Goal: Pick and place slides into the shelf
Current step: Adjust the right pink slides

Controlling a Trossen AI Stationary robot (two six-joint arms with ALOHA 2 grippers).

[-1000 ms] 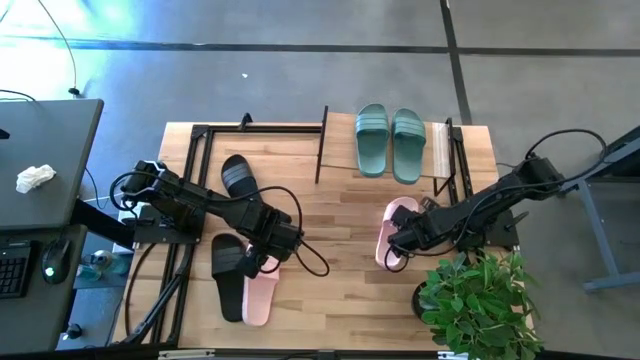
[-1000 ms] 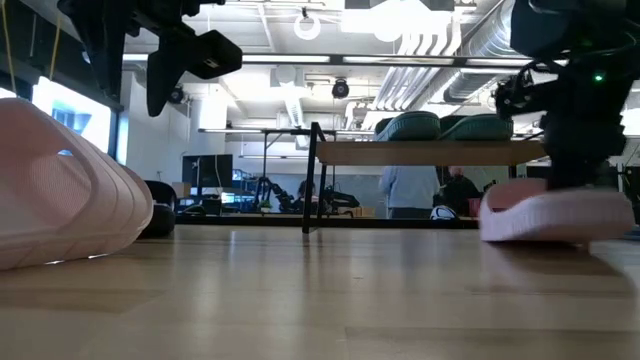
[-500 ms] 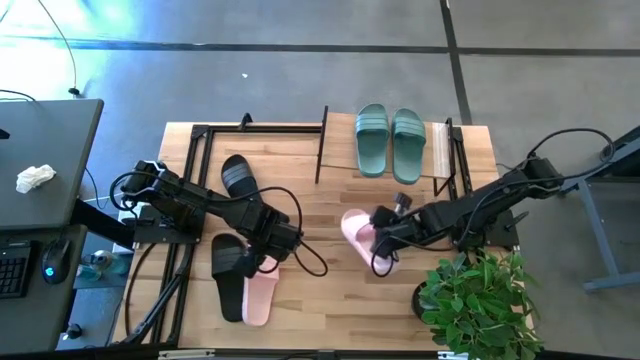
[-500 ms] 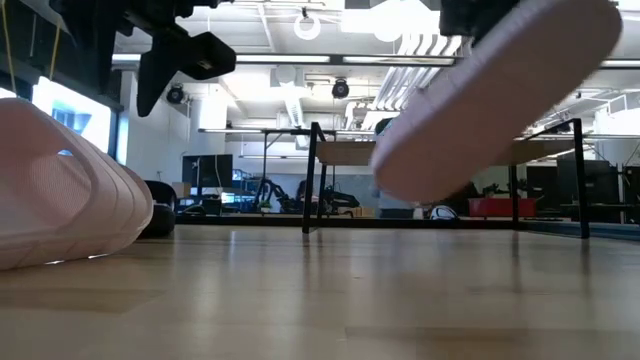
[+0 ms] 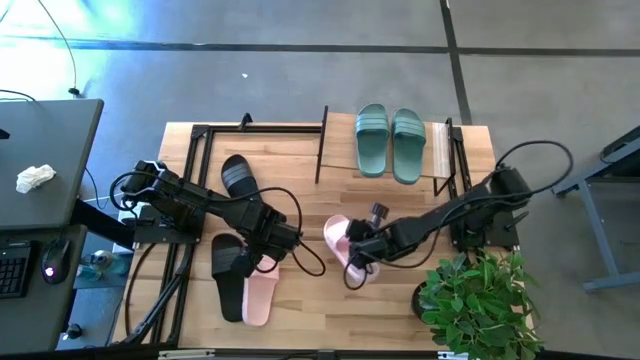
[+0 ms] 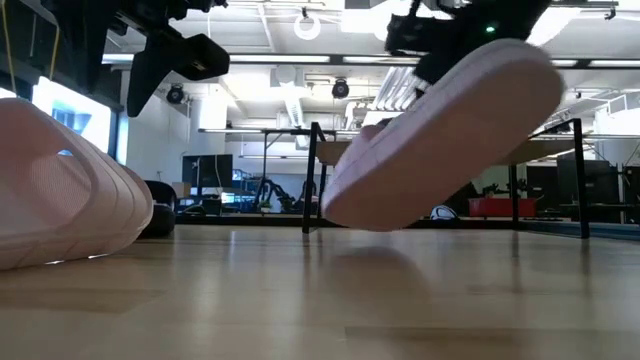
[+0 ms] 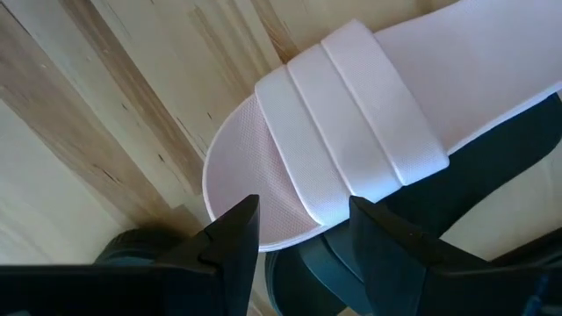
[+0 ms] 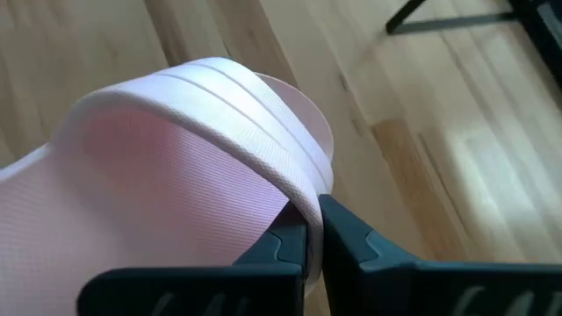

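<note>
Two green slides [image 5: 389, 142], two black [image 5: 236, 176], two pink [image 5: 258, 295]; right gripper [image 5: 357, 251] clenched on one pink slide [image 5: 338, 238], left gripper [image 5: 268, 250] released.

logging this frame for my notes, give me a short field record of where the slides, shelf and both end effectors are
right end effector: shut on the strap of a light-pink slide, carried tilted above the table's middle
left end effector: open, hovering over the second light-pink slide
second light-pink slide: lying flat on the butcher-block tabletop, partly over a black slide
other black slide: on the tabletop, inside the black frame
sage-green pair of slides: side by side on the low rack's light wooden top board
</note>
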